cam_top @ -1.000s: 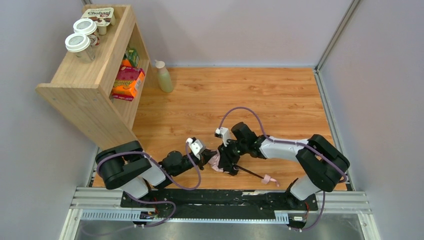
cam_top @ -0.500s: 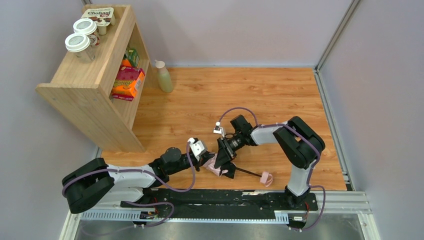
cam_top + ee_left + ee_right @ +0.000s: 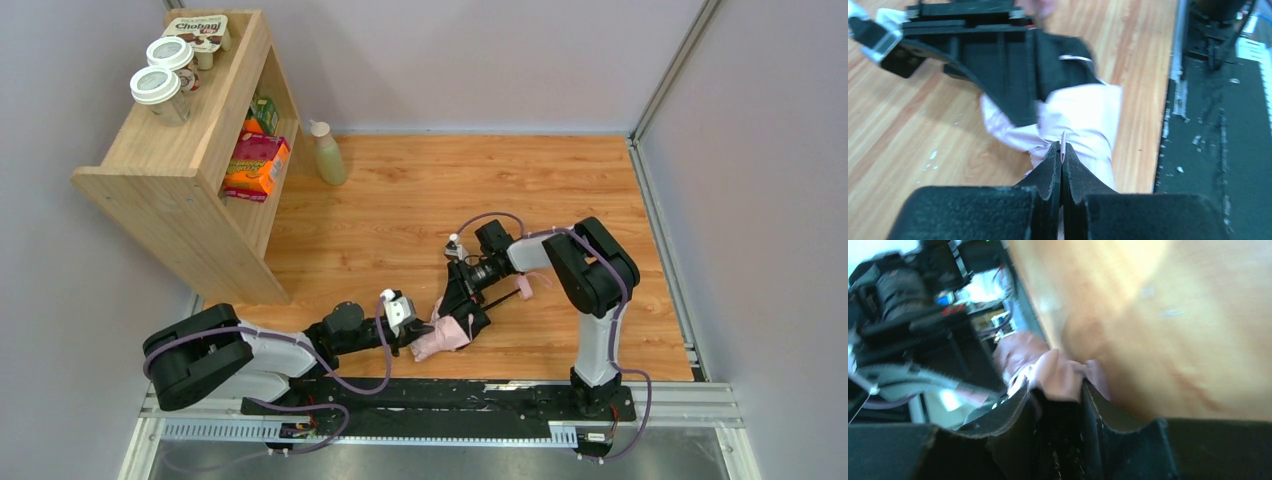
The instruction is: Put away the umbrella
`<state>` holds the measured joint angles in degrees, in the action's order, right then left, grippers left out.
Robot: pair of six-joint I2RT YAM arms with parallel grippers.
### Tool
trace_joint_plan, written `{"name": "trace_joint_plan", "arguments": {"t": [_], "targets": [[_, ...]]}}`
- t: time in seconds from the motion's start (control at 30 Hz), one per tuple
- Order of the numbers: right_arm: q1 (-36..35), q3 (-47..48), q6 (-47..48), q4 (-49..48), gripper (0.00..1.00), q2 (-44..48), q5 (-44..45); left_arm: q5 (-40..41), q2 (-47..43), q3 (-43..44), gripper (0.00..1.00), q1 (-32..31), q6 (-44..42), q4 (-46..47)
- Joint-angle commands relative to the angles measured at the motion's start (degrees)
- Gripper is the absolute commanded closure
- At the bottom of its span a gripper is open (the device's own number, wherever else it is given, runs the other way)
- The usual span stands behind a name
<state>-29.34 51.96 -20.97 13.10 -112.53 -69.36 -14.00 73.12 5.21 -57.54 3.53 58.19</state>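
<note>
as left pincer [image 3: 1062,151] and right pincer [image 3: 1056,390] seemingly clamp it, umbrella [image 3: 445,336] looks crumpled, pink.

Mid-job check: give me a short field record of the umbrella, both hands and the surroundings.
target: umbrella, pink canopy bunched on the table near its front edge
handle: pink, beside the right arm, farther back than the canopy
left hand: shut on a fold of canopy fabric
right hand: shut on the canopy from the far side
surroundings: wooden shelf far left, two lidded cups on top; pale bottle upright beside it
put away: not yet
</note>
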Motion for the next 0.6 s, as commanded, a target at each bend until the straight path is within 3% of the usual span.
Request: {"name": "trace_joint_plan", "arguments": {"t": [0.0, 0.2, 0.43, 0.47, 0.57], "targets": [[2.10, 2.70, 0.14, 1.48, 1.00, -1.55, 15.56, -7.45, -3.25, -0.47, 1.00, -2.58, -1.06, 7.12], [-2.64, 1.21, -0.21, 1.31, 1.00, 1.17, 27.33, -3.06, -1.14, 0.24, 1.00, -4.33, -1.86, 6.32], [-2.83, -2.49, -2.15, -7.75, 1.00, 5.73, 34.80, -0.14, 5.62, 0.77, 1.00, -5.39, -0.45, 11.74], [-2.74, 1.08, 0.55, -2.35, 0.94, 6.96, 36.21, 0.02, 7.54, 0.50, 1.00, -5.30, 0.16, 13.25], [-3.70, 9.63, 7.33, 14.10, 0.48, 12.75, 44.72, -0.15, 10.98, -0.29, 1.00, -5.39, 1.39, 18.69]]}}
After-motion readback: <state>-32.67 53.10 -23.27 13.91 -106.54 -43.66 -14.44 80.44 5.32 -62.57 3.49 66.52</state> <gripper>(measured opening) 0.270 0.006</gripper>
